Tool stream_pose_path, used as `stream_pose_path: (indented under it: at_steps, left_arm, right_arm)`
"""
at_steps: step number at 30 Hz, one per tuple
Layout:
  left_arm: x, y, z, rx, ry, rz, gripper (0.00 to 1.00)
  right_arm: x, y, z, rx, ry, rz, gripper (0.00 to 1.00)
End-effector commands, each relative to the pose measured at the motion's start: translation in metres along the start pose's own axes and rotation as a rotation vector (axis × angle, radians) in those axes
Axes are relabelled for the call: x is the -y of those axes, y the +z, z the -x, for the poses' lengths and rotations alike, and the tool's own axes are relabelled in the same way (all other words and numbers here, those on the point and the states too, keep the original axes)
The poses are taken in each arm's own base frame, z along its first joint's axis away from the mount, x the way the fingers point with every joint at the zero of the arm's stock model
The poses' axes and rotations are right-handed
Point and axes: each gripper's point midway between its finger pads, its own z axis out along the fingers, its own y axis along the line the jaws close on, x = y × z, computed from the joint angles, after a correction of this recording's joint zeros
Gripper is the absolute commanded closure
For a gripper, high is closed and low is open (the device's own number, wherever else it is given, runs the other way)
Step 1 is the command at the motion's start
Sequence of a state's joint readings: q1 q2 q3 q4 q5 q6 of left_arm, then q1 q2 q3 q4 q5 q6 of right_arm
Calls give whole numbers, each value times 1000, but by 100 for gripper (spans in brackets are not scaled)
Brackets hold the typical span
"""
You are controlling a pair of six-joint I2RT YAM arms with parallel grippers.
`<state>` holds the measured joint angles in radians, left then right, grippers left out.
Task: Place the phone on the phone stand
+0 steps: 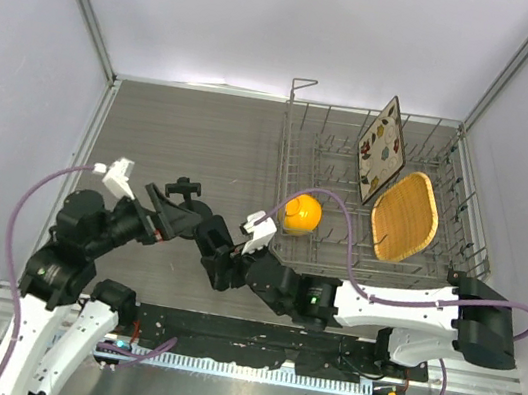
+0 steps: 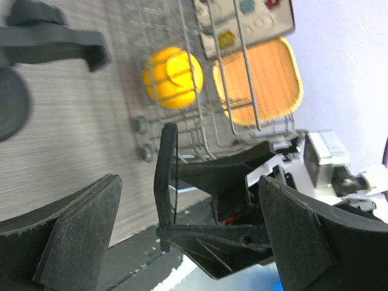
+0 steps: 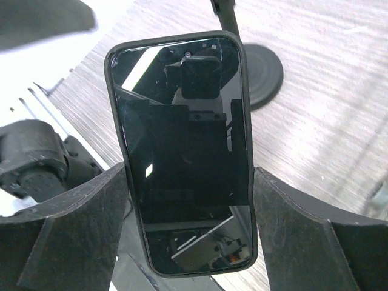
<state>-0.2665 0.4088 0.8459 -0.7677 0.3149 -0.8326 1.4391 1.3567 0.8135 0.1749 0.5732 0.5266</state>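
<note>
desk carries the setup | right gripper clamps the phone by its 2 long edges, likely keeping its back free for mounting | left gripper spread wide, holding nothing, facing it | phone stand just beyond, unloaded | phone aloft

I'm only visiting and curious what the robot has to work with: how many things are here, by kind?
Phone: 1
Phone stand: 1
Wire rack: 1
Plates: 2 (patterned plate, orange plate)
Yellow cup: 1
Total: 6
</note>
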Motion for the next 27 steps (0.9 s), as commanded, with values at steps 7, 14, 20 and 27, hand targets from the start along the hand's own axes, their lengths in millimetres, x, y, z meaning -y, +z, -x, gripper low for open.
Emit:
stream_pose_path:
  at_steps: [7,14,20,27]
  left_arm:
    - [30,32,-36,-263,-117,-257,21]
    - [21,35,-34,-250,-93,-204,33]
    - [17,45,-35,-254,-110,-206,51]
    - [13,40,-24,-219,-34,-143,93]
  right_arm:
    - [-34,-15,98,266,114,84,99]
    - [-43,-12,104,267,106,107,99]
    - [-46,-13,109,260,95,103,99]
    - [-65,-4,97,181,43,168,99]
